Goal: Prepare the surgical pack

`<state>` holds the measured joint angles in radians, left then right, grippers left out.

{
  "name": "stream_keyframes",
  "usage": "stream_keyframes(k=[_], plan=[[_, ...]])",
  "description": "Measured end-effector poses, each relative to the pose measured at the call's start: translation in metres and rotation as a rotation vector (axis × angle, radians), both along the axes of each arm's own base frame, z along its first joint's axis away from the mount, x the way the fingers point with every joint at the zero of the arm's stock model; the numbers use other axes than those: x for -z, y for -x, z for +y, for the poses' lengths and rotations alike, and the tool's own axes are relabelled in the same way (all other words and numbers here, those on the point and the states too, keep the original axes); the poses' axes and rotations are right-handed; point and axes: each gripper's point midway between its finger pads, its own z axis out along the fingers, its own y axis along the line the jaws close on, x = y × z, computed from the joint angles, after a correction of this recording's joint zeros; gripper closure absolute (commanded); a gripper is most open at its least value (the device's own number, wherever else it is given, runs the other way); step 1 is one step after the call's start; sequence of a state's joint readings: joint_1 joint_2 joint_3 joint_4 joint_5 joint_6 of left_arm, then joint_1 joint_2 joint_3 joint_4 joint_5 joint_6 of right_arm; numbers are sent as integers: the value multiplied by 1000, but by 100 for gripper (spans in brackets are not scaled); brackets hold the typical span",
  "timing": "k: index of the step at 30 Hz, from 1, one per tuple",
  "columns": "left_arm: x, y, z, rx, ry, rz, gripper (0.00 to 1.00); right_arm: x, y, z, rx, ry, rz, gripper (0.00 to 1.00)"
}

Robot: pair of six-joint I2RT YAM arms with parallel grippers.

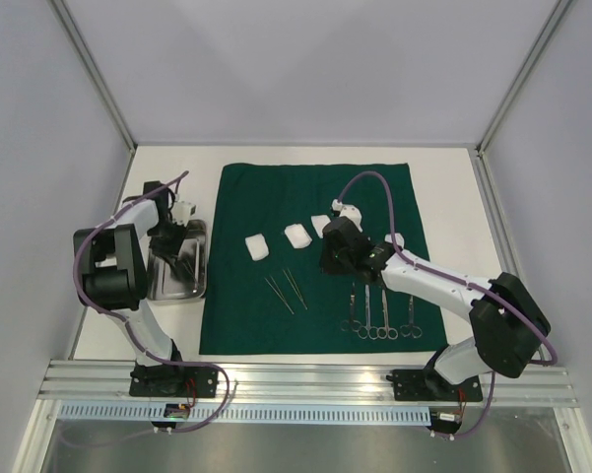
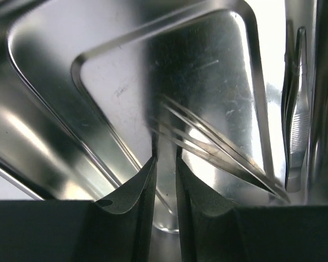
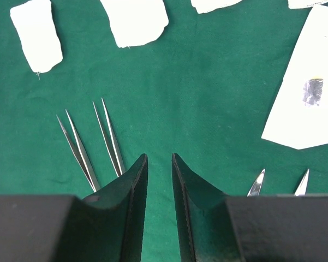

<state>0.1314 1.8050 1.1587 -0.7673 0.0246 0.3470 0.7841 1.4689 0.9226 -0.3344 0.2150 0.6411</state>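
The dark green drape [image 1: 310,197] lies flat mid-table. On it are white gauze pads [image 1: 257,246], two forceps [image 1: 287,291] and several scissors [image 1: 379,313]. The steel tray [image 1: 163,286] sits left of the drape. My left gripper [image 1: 174,239] hangs low inside the tray [image 2: 54,109], jaws a narrow gap apart and empty, and forceps [image 2: 218,147] lie in the tray just beyond its tips [image 2: 165,159]. My right gripper [image 1: 337,254] hovers over the drape [image 3: 207,82], narrowly open and empty [image 3: 159,158], with forceps [image 3: 110,136] left of its tips and scissor tips [image 3: 256,183] to the right.
A second forceps [image 2: 297,120] leans along the tray's right wall. A white sheet with a shiny patch [image 3: 308,98] lies on the drape right of my right gripper. The table edges are framed by metal posts and grey walls [image 1: 39,148].
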Motion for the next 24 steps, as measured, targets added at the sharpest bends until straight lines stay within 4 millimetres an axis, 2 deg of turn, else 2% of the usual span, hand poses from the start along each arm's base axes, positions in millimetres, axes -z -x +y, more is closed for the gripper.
stream_keyframes(k=[6, 10, 15, 22, 24], plan=[[-1, -16, -6, 18, 11, -54, 70, 0, 1, 1, -5, -5, 6, 74], [-1, -22, -21, 58, 37, -74, 69, 2, 3, 3, -12, -7, 16, 75], [-1, -24, -38, 101, 64, -80, 69, 10, 6, 3, -23, 2, 43, 75], [-2, -24, -41, 106, 82, -83, 68, 24, 12, 15, -81, 16, 102, 76], [-2, -23, -42, 107, 84, -81, 67, 27, 15, 22, -116, 30, 112, 73]])
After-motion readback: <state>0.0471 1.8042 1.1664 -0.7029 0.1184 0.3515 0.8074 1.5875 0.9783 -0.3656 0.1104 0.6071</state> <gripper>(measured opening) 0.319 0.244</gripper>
